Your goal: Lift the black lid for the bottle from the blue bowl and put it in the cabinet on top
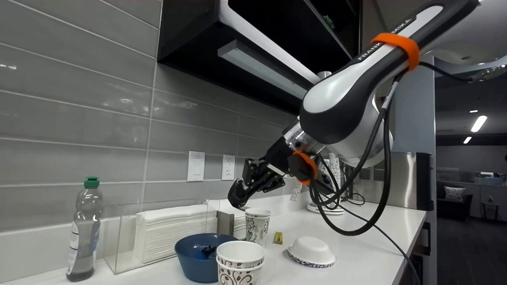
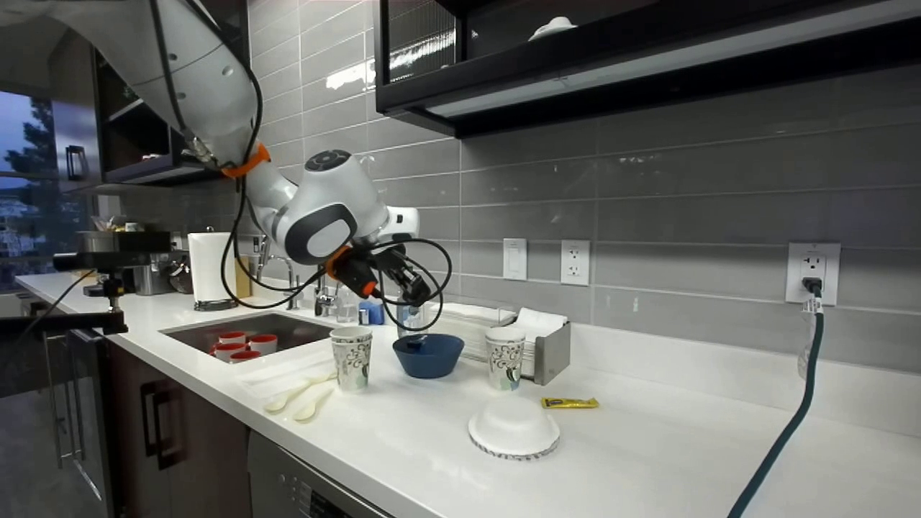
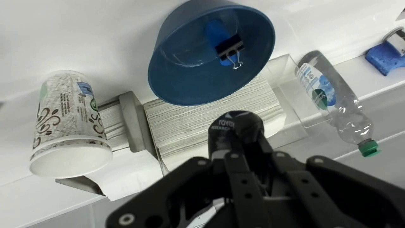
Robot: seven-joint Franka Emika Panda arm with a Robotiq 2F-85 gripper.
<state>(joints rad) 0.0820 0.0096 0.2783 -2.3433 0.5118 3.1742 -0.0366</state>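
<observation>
My gripper [image 3: 251,147] is shut on a rounded black lid [image 3: 224,129] with white lettering. The lid also shows at the fingertips in both exterior views [image 1: 237,194] [image 2: 416,293]. The gripper [image 1: 250,189] points down and toward the wall, and holds the lid in the air, apart from the blue bowl. The blue bowl [image 1: 194,261] stands on the counter, also seen in an exterior view [image 2: 429,365] and the wrist view [image 3: 193,85]. A blue piece with a black binder clip [image 3: 229,47] lies in it. The black cabinet [image 1: 190,39] hangs on the wall above, also in an exterior view [image 2: 575,61].
A napkin holder [image 3: 134,123] stands against the wall behind the bowl. Patterned cups [image 2: 352,360] [image 2: 505,360] flank the bowl. A clear bottle with a green cap [image 1: 84,233] stands nearby. A white upturned dish [image 1: 311,251] and a yellow packet [image 2: 568,403] lie on the counter.
</observation>
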